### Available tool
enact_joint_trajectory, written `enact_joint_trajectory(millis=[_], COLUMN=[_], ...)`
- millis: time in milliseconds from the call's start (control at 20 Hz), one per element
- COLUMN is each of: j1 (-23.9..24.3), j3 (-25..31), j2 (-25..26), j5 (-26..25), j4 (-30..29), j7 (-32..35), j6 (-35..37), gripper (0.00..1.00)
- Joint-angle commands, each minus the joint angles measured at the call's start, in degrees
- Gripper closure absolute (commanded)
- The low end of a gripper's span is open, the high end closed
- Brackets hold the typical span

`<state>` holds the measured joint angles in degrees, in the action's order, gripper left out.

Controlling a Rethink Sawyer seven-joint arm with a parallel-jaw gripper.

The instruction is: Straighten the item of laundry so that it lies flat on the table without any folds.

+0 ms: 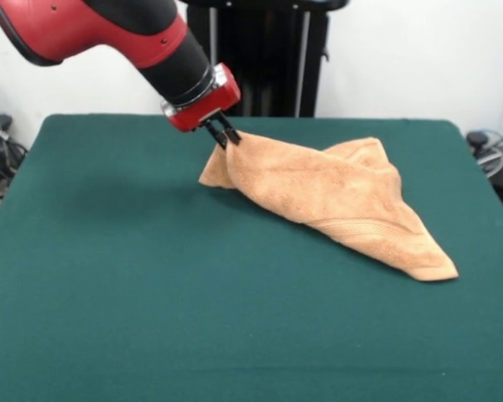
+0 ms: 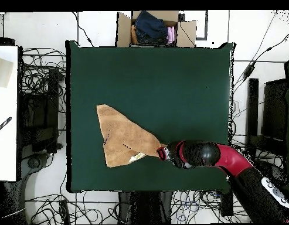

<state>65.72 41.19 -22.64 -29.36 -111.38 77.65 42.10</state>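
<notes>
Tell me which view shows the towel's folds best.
The front view: the towel shows draped layers, a hemmed band and a corner lifted at the gripper. The overhead view gives only its folded triangular outline on the table.

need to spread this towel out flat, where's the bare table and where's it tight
Bare green table runs from the towel to the edge by the cardboard box, and along the whole side opposite the towel. It is tight where the gripper pinches the towel's corner, close to the robot-side edge.
</notes>
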Motion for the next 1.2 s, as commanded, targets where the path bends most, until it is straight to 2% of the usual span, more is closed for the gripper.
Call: enact_joint_trajectory(millis=[50,1200], j1=[0.66,3.34], j3=[0.28,2.27], j2=[2.58,4.16], j5=[0.86,0.15], j4=[7.0,8.68], j7=[-6.84,-9.33], j6=[5.9,10.19], gripper=[1.0,1.0])
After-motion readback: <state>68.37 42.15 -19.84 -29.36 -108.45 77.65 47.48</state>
